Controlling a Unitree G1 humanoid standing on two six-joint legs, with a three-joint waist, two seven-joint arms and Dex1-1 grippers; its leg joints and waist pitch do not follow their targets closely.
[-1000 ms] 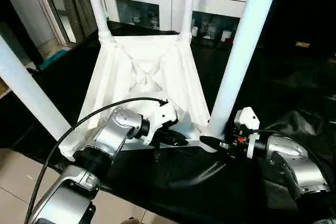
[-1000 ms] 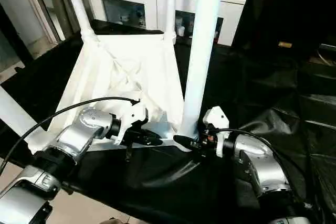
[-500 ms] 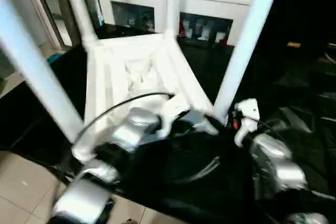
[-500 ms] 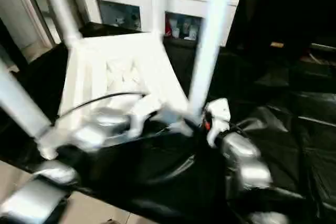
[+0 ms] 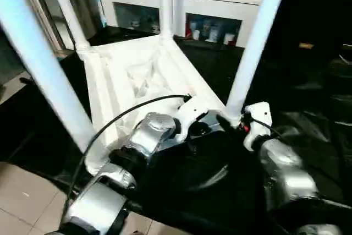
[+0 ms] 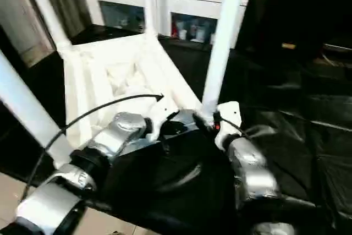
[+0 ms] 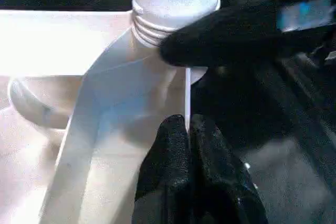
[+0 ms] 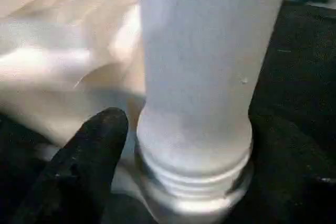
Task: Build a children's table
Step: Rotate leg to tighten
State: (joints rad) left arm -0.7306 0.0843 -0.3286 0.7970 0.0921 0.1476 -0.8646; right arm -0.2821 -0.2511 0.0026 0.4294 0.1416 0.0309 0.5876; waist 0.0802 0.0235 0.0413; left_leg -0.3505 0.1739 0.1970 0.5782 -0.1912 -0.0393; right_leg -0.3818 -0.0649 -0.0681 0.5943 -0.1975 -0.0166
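The white children's table (image 5: 137,75) lies upside down on black cloth, its ribbed underside up and its legs standing in the corner sockets. My left gripper (image 7: 187,121) is shut on the thin near rim (image 7: 187,93) of the top, close to the near right corner. The near right leg (image 5: 253,42) rises from that corner, its threaded base (image 7: 173,3) seated in the socket. My right gripper (image 5: 226,120) stands open at this base. One of its fingers (image 8: 94,150) sits beside the leg (image 8: 194,66), and the other is hidden behind it.
A white cabinet with glass doors (image 5: 181,4) stands behind the table. The near left leg (image 5: 44,70) slants up past my left arm. Crumpled black cloth (image 5: 319,130) covers the surface on the right. Tiled floor (image 5: 22,196) shows at the lower left.
The table has swung, its far legs moving left and its near right corner moving away from me. Both arms followed it. My right gripper's jaws have widened at the leg base.
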